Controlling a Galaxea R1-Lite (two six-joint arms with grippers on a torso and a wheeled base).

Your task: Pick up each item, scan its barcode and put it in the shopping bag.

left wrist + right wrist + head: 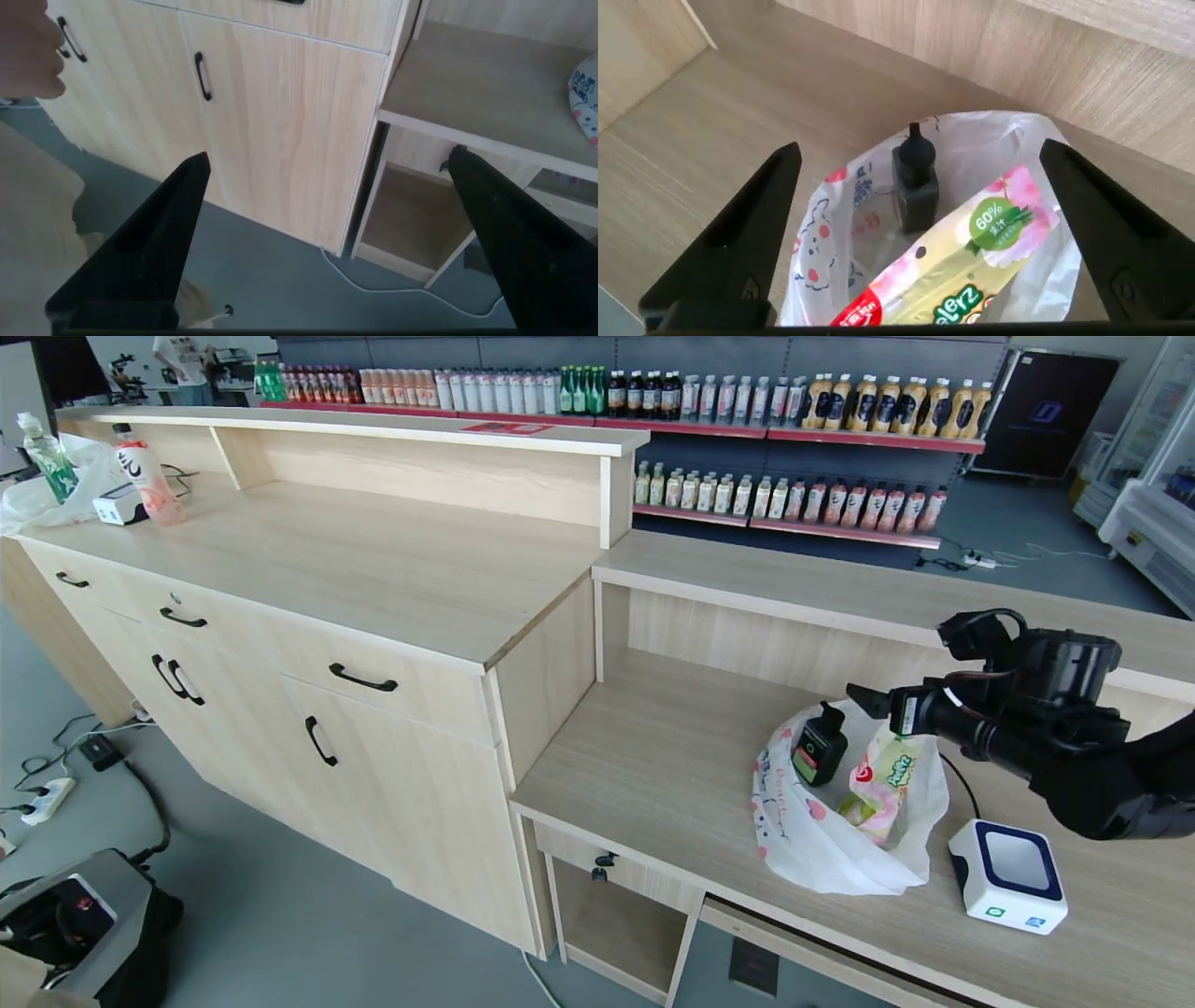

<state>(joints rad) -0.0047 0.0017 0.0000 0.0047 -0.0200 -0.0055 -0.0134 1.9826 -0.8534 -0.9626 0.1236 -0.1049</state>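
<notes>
Right gripper reaches in at a slant over the bag, jaws spread wide, nothing between them and touching nothing. The bag sits on the low bench at the right with its mouth open, and the scanner is just beside it, to the right and nearer. Two items are inside. A dark bottle stands upright on the left of the opening, and a pink-and-green pouch leans close against it on the right.

Handling, as I read it: the bottle looks small, stiff and smooth. A pinch across its body below the cap should hold, though it may tip on the soft bag floor. The pouch looks light, puffy and slick, so it should be taken across the flat middle with a gentle squeeze, not by a corner. The bag itself is thin and limp, and it could snag on a finger and lift with it.

Left gripper sits low on the left, over the floor in front of the cabinet. Its jaws are wide too, and empty.
</notes>
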